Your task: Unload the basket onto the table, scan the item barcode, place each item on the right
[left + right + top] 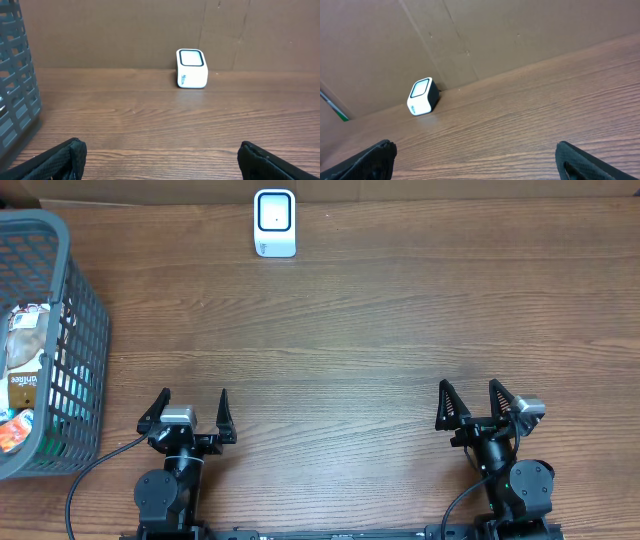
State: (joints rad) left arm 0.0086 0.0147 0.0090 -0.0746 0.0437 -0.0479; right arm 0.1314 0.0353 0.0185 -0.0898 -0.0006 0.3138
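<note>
Fingers first: your left fingers [157, 408] and right fingers [444, 405] both stood spread as wide as they go, holding nothing, parked at the near edge of the worktop [350, 330]. Packaged items [25, 360] lay in the grey basket [85, 310] at the left edge, closest to your left arm, so that arm seemed the natural one to reach. Your barcode scanner [274, 222] sat at the far edge, window facing up, ready for a label.
</note>
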